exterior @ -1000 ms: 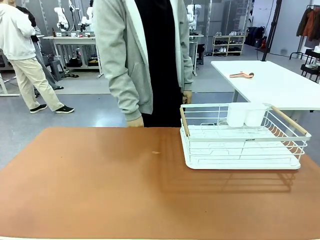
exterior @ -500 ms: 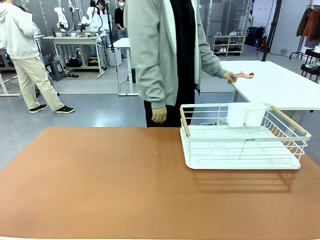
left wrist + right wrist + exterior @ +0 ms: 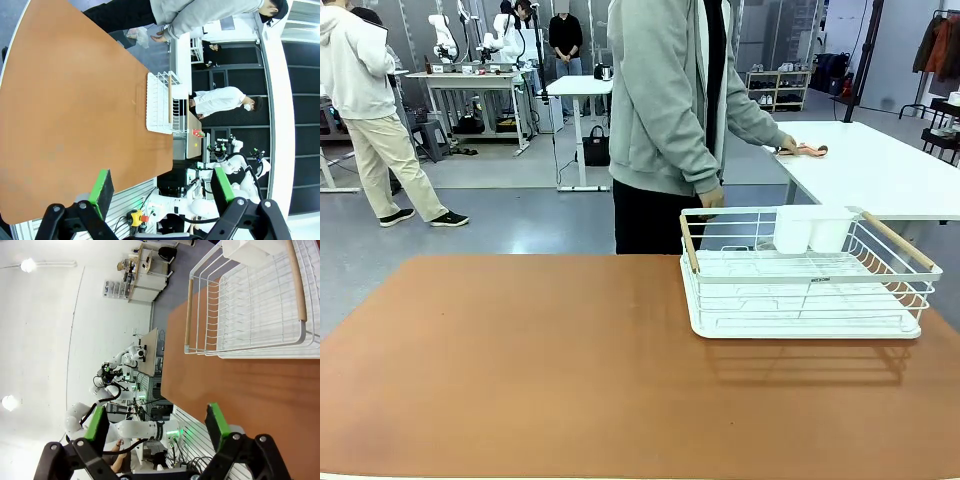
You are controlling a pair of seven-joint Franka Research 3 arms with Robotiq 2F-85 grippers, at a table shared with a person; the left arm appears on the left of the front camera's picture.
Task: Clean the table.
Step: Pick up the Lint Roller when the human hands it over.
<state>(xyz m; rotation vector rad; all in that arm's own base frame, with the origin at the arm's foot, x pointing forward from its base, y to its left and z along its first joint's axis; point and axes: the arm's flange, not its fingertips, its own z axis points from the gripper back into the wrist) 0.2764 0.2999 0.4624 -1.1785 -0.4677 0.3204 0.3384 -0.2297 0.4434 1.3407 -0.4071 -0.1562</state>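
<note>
Front view: the terracotta surface point(image 3: 520, 370) spans the frame, with rounded far corners. A white wire rack point(image 3: 805, 275) sits by the far right corner. Open top runs from it to the left edge. The rack's small dark tag point(image 3: 817, 281) is too small to read. A person point(image 3: 670, 110) stands at the far edge.

Left wrist view: my left end effector point(image 3: 162, 187) is spread, pads bare, over the surface's edge.

Right wrist view: my right end effector point(image 3: 156, 422) is spread, holding nothing, with the rack close to the surface's edge.

Bright, even overhead light, all sharp. The wire rack point(image 3: 800, 330) casts a soft shadow on the table point(image 3: 520, 370). Wrist views bow at edges.
</note>
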